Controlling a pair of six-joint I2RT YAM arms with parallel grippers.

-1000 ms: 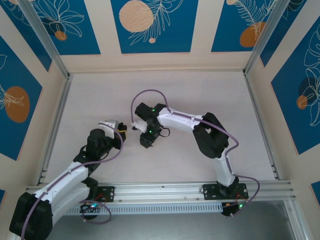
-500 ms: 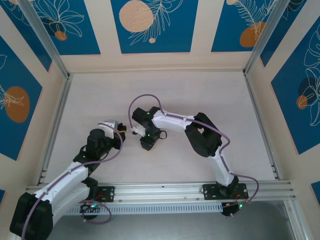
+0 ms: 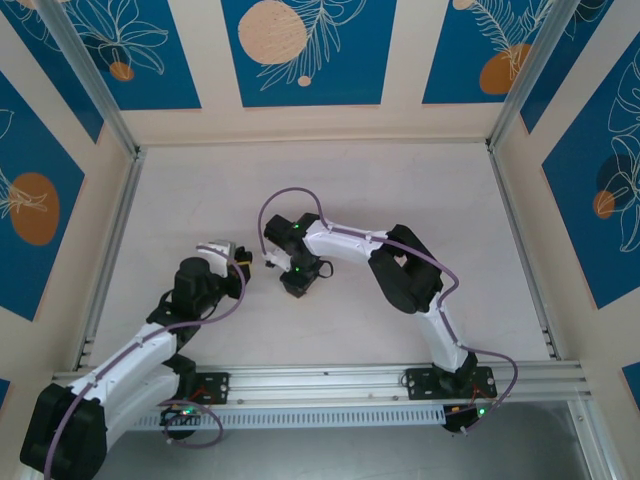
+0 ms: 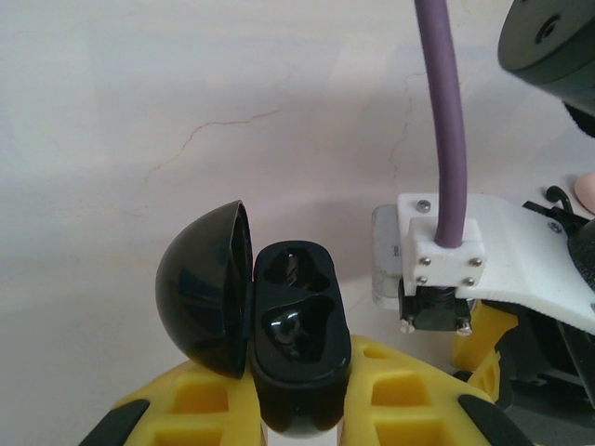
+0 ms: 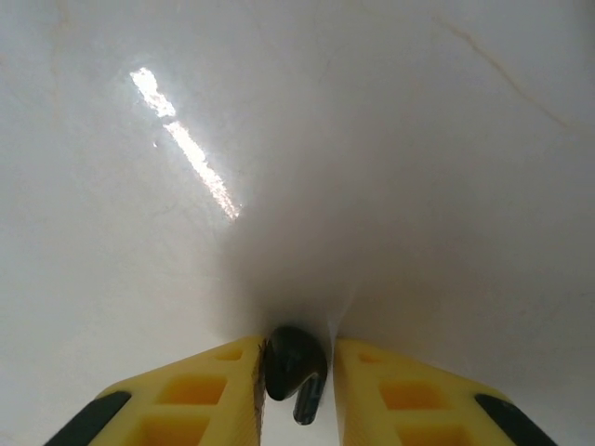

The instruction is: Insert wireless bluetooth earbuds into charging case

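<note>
The charging case (image 4: 297, 334) is a small black puck, held upright with my left gripper (image 4: 297, 390) shut on its base. Its lid (image 4: 200, 297) hangs open to the left and both sockets are empty. In the top view the left gripper (image 3: 240, 258) sits left of centre. My right gripper (image 3: 293, 285) points down at the table just right of it. One black earbud (image 5: 290, 360) with a short stem lies on the white table between the yellow fingers of the right gripper (image 5: 296, 358), which is closing on it.
The right arm's wrist block and purple cable (image 4: 446, 139) hang close to the right of the case. A pale pink object (image 4: 588, 190) peeks in at the left wrist view's right edge. Aluminium rails (image 3: 110, 250) and patterned walls bound the white table (image 3: 400, 180).
The right arm has shifted slightly left and lowered to the table, and its fingers have narrowed around the earbud. The left arm and the case have not moved.
</note>
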